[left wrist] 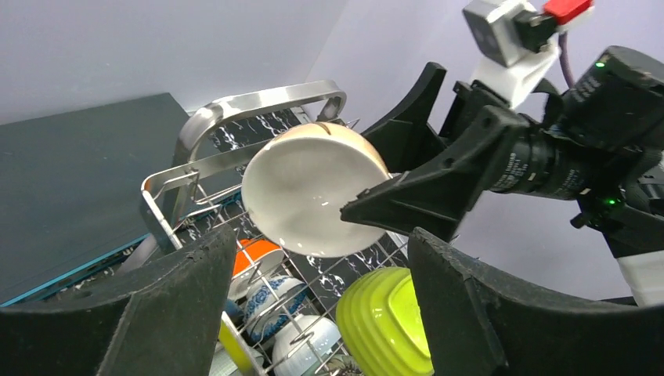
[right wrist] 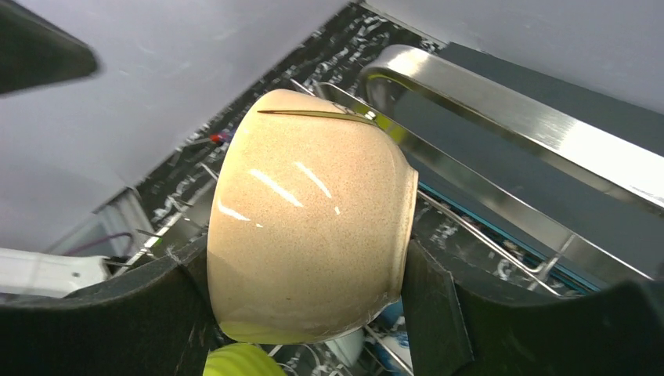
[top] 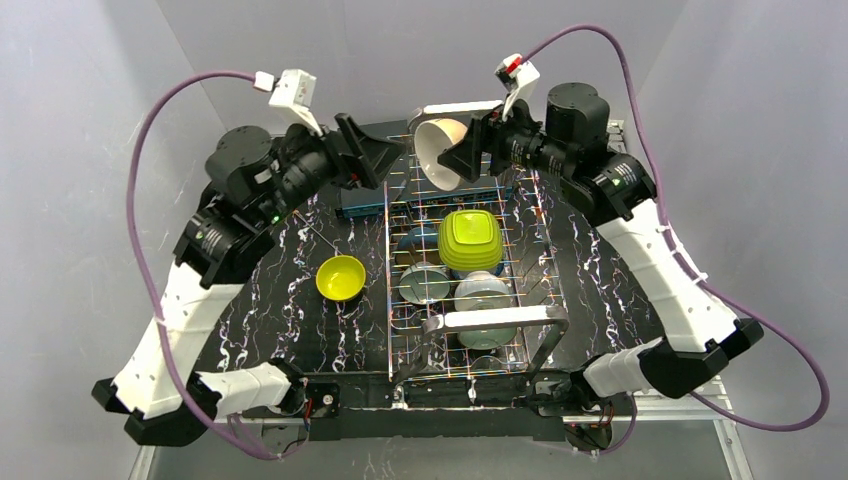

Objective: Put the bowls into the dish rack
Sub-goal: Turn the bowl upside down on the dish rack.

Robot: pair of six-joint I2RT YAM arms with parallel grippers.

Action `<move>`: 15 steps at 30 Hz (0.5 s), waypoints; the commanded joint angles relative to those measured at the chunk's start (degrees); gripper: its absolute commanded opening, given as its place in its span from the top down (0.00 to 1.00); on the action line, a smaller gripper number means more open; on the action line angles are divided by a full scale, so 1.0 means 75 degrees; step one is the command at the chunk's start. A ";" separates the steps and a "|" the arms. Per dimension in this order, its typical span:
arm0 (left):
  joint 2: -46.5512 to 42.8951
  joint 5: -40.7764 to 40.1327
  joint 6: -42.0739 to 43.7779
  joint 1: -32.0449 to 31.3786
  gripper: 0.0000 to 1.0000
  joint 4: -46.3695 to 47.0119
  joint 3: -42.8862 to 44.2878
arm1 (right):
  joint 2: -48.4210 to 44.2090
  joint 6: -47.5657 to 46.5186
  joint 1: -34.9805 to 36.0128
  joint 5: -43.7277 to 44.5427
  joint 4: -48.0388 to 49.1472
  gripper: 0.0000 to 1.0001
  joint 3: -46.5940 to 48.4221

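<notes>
A beige bowl (top: 438,150) (right wrist: 309,211) hangs tilted on its side above the far end of the dish rack (top: 548,325), with my right gripper (top: 468,150) (right wrist: 307,258) shut on its sides. Its white inside (left wrist: 305,196) faces my left gripper (top: 388,155) (left wrist: 321,305), which stands open and empty just left of it, not touching. In the rack sit a lime squarish bowl (top: 469,240) (left wrist: 387,321), a blue-patterned bowl (left wrist: 270,296), an orange-sided one (left wrist: 254,254) and white ones (top: 483,293). A lime-yellow round bowl (top: 340,277) sits on the table left of the rack.
A flat dark-teal box (top: 362,203) (left wrist: 70,180) lies at the back, behind the rack's far loop handle (left wrist: 258,106) (right wrist: 501,117). The near loop handle (top: 495,320) stands up at the front. Grey walls close in the table on three sides.
</notes>
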 commanded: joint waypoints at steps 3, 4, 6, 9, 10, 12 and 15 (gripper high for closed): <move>-0.0680 -0.0735 0.0235 -0.0030 0.21 -0.0573 -0.0234 | 0.0084 -0.1661 0.0451 0.1275 -0.0328 0.99 0.1095; -0.0724 -0.0756 0.0187 -0.0030 0.21 -0.0632 -0.0246 | 0.0141 -0.1849 0.0601 0.1510 -0.0418 0.99 0.1214; -0.0771 -0.0694 0.0111 -0.0030 0.21 -0.0723 -0.0278 | 0.0298 -0.2388 0.0928 0.1935 -0.0658 0.99 0.1447; -0.0823 -0.0594 0.0007 -0.0027 0.21 -0.0786 -0.0363 | 0.0588 -0.3091 0.1443 0.2651 -0.1017 0.99 0.1767; -0.0819 -0.0599 -0.0007 -0.0030 0.21 -0.0821 -0.0375 | 0.0668 -0.3291 0.1610 0.2855 -0.1134 0.99 0.1873; -0.0808 -0.0593 -0.0018 -0.0030 0.21 -0.0930 -0.0378 | 0.0778 -0.3725 0.1865 0.3233 -0.1251 0.99 0.1995; -0.0795 -0.0601 -0.0020 -0.0030 0.21 -0.1041 -0.0393 | 0.0732 -0.4196 0.1987 0.3627 -0.1109 0.99 0.1925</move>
